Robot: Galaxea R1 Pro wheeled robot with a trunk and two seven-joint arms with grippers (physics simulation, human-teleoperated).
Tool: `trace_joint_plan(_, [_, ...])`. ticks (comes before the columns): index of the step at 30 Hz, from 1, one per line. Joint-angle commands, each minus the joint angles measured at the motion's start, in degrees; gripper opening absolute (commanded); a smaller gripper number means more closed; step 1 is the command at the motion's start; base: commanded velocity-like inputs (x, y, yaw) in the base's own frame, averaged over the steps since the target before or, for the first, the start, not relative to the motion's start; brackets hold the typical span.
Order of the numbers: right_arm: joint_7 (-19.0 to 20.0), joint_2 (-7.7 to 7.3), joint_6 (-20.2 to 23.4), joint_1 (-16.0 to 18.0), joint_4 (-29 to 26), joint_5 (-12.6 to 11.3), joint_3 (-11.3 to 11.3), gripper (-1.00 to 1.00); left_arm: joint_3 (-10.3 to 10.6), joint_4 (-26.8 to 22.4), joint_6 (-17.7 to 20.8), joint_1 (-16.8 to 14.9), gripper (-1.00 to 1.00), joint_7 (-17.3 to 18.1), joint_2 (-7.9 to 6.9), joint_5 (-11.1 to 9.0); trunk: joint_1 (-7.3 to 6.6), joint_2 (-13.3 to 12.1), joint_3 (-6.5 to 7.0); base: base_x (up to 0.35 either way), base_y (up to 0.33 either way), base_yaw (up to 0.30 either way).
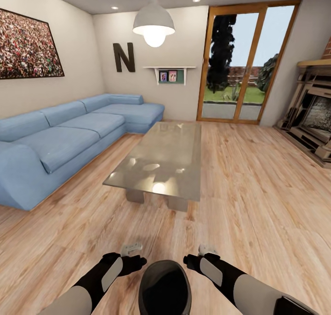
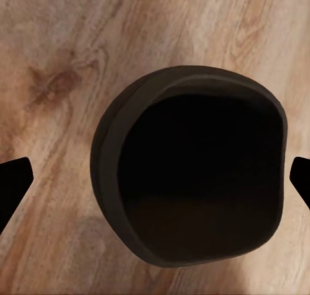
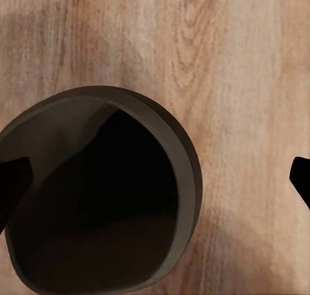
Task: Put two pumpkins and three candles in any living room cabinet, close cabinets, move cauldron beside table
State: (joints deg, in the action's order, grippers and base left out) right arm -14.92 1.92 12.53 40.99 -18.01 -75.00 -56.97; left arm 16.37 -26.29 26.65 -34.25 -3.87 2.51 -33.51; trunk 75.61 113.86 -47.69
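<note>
Item: cauldron [image 1: 164,288] — black, wide-mouthed, sitting on the wooden floor [image 1: 257,204] directly in front of my trunk, between my two arms and short of the table [image 1: 161,161].

Item: my left gripper [image 1: 133,255] — beside the cauldron's left rim, fingers spread wide in the wrist view, holding nothing.

Item: my right gripper [image 1: 202,255] — beside the right rim, likewise spread and empty.

Item: table — glass-topped, ahead of the pot with a strip of bare floor between them. I judge the cauldron near the table but perhaps not yet beside it.

Risks: neither hand grips the pot, so a push from one side alone could tip or spin it. Rolling my base forward may knock it into the table's grey base. A lift by the thin rim could slip.

Surroundings: blue sofa [image 1: 69,135] along the left wall, fireplace [image 1: 312,117] at the right, glass doors [image 1: 243,62] beyond the table, hanging lamp [image 1: 154,23]. Nothing lies between cauldron and table — the path is open floor.
</note>
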Motion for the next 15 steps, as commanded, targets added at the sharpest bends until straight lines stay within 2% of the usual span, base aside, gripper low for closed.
trace_joint_plan(1, [-0.4,-0.01,0.1,0.1,-0.1,-0.3,-0.3,1.00,0.3,-0.1,0.2,0.0,1.00,-0.4,-0.05,-0.6,0.22,0.4,-0.24,0.000,0.000,0.000])
trace_joint_plan(10, [-0.4,0.07,0.7,0.1,-0.1,-0.3,-0.3,1.00,0.3,-0.2,1.3,-0.2,1.00,-0.9,-0.07,-0.7,2.19,4.1,-1.85,0.000,0.000,0.000])
trace_joint_plan(15, [-0.4,0.05,0.7,0.1,-0.1,-0.2,-0.3,1.00,0.3,-0.4,5.1,-0.8,1.00,-4.6,-0.28,-0.7,3.29,6.1,-2.75,0.000,0.000,0.000])
